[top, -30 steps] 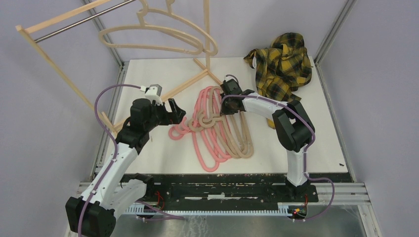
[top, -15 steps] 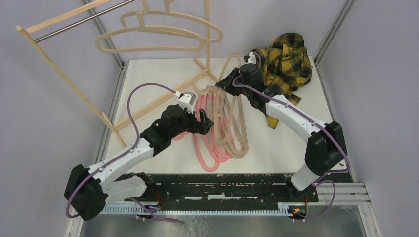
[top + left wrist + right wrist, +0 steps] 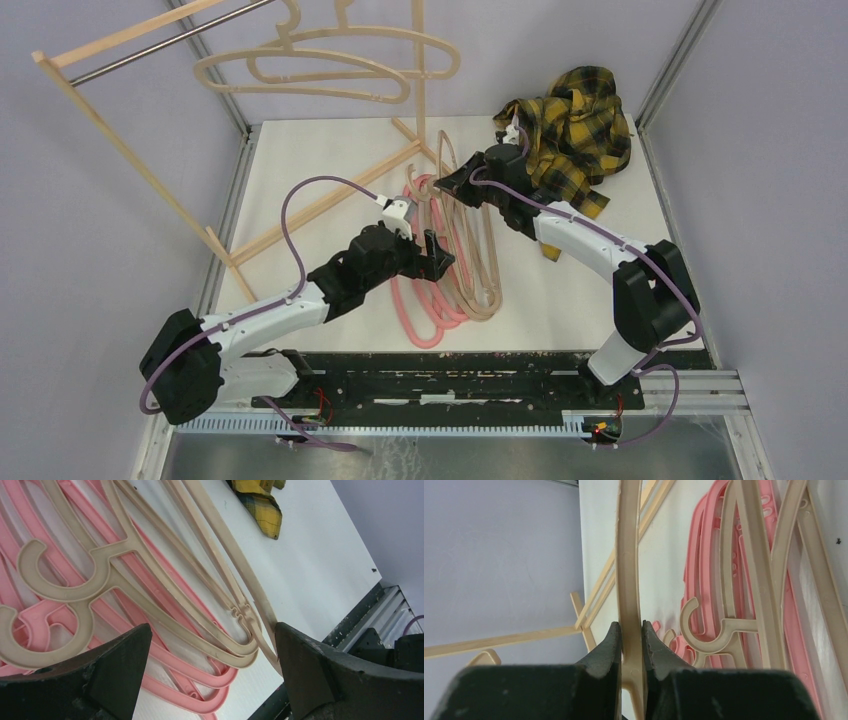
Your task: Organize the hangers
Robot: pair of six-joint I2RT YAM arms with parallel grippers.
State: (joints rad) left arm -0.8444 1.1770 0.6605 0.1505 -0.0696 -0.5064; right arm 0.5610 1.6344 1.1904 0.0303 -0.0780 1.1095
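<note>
Two hangers hung, the heap left to sort.
From above, we see that pair on the rail and the rest on the table. At the left wrist, our left gripper gapes wide over the heap. At the right wrist, our right gripper pinches one beige hanger, raised off it.

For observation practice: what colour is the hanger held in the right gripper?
Beige; the hanger shows best in the right wrist view.
</note>
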